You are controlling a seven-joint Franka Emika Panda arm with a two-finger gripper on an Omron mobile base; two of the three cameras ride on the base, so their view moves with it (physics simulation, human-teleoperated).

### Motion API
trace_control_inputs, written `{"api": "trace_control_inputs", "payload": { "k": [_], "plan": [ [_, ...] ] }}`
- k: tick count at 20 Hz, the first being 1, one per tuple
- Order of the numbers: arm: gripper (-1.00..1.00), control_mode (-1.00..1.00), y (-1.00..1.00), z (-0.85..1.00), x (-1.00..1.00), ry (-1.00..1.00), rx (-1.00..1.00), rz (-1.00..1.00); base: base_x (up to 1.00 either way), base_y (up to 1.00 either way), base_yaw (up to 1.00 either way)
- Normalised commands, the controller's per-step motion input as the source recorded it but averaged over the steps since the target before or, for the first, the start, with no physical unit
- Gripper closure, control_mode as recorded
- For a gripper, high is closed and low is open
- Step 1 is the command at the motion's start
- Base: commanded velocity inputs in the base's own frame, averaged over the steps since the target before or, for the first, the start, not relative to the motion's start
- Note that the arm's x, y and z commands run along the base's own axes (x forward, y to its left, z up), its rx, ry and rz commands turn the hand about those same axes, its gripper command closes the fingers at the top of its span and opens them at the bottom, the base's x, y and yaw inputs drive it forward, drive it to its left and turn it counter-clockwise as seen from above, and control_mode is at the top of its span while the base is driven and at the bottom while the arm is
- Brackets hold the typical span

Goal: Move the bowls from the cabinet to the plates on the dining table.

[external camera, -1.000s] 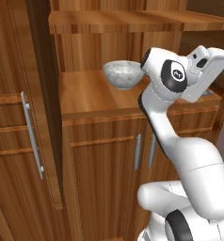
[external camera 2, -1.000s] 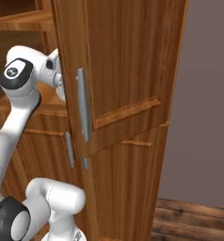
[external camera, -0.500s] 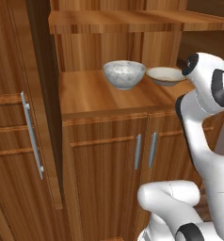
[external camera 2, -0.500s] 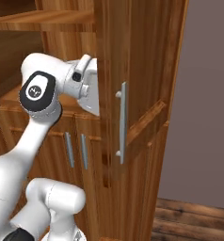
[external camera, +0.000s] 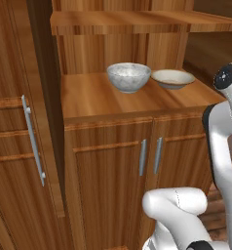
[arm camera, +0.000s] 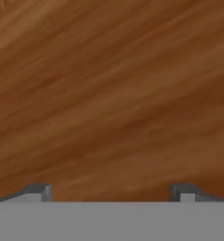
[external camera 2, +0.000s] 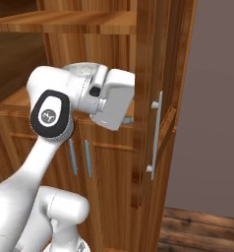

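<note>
Nearest to you, the white arm's two-finger gripper (arm camera: pixel 111 193) faces a brown wooden surface at very close range; in the hand view its two grey fingertips (arm camera: pixel 38 192) stand wide apart, with nothing between them. In the right base view, the white hand sits just beside the inner face of the open right-hand panelled wooden door (external camera 2: pixel 153 98), which carries a slim vertical grey metal bar handle (external camera 2: pixel 156 133) on its outer side.

Beyond the arm, note the tall brown wooden cabinet (external camera: pixel 108 146). Its left-hand door (external camera: pixel 20 122) also stands open, with its own grey bar handle (external camera: pixel 32 141). The two lower doors are closed, and their paired grey handles (external camera: pixel 150 156) sit side by side at the centre.

On the wooden shelf (external camera: pixel 98 97) above the lower doors, you will find both bowls. The deep grey-white marbled round bowl (external camera: pixel 128 76) stands upright near the shelf's middle. The shallower beige round bowl with a brown rim (external camera: pixel 173 78) stands just beside it, to its right. Whether the two touch cannot be told. A further wooden shelf (external camera: pixel 137 18) runs above them.
</note>
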Motion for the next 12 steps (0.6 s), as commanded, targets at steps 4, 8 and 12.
{"api": "trace_control_inputs", "payload": {
  "k": [4,8,12],
  "plan": [
    [-1.0,-1.0,0.1,-0.07,-0.36,0.0,0.03,0.05,0.0,0.0,0.0],
    [-1.0,-1.0,0.17,-0.02,-0.56,0.0,0.09,0.1,0.0,0.0,0.0],
    [-1.0,-1.0,0.3,0.0,-0.56,0.0,0.1,0.14,0.0,0.0,0.0]
  ]
}}
